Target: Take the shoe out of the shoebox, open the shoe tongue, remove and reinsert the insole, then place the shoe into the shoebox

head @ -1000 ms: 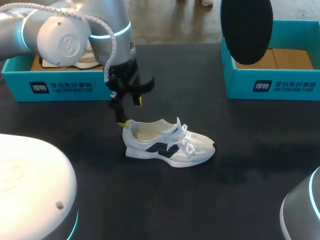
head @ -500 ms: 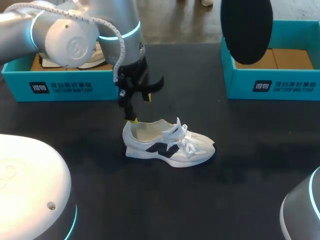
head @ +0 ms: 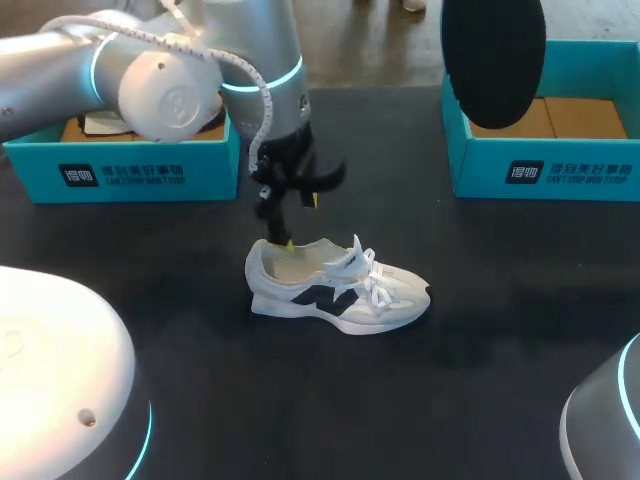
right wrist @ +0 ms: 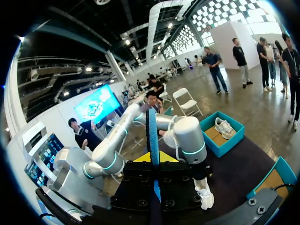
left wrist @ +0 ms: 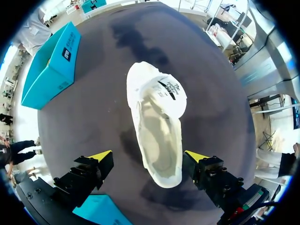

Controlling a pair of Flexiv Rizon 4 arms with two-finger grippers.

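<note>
Item: white shoe (head: 335, 290), upright mid-desk (head: 500, 350); left claw (left wrist: 149, 156) released, straddling the shoe's heel opening; right claw (right wrist: 154, 159) clenched on the dark insole (head: 493, 60), well apart from the shoe; hazard: a descending finger could snag the shoe's collar and tip it.
</note>
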